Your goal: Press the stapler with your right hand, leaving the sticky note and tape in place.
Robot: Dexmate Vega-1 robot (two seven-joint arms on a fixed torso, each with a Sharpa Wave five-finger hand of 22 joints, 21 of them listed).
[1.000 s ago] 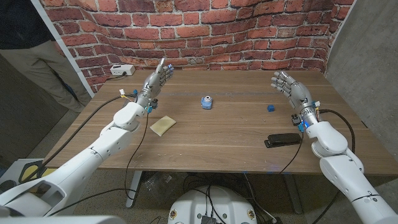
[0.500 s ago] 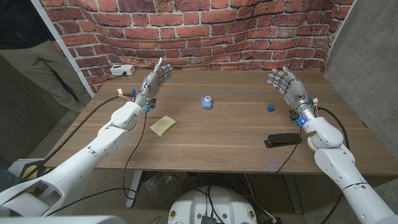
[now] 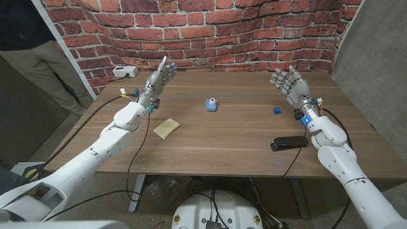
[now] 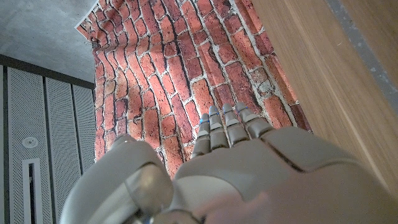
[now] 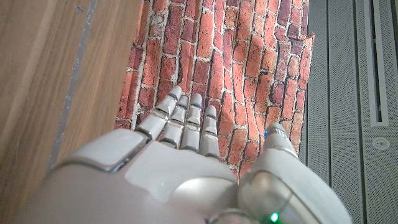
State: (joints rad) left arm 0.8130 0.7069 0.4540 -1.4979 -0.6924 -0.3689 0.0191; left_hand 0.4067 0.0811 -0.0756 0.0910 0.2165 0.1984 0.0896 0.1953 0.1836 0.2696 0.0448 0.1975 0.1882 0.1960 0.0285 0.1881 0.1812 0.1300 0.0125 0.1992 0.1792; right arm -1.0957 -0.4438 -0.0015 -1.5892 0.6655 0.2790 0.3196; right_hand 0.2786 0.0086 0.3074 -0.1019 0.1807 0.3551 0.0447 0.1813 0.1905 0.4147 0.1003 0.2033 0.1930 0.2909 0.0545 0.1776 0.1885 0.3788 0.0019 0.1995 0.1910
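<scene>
Your right hand (image 3: 289, 85) is raised over the far right of the table (image 3: 222, 137), fingers apart and holding nothing. The black stapler (image 3: 289, 143) lies near the front edge, just beside your right forearm, with bare wood around its inner side and nothing on top of it. A small blue cube (image 3: 276, 110) sits between the hand and the stapler, a little toward the middle. The blue tape roll (image 3: 211, 104) stands at the centre, well apart from the stapler. The yellow sticky note (image 3: 166, 128) lies left of centre, beside your left forearm. A black cable (image 3: 294, 160) hangs over the front edge by the stapler.
</scene>
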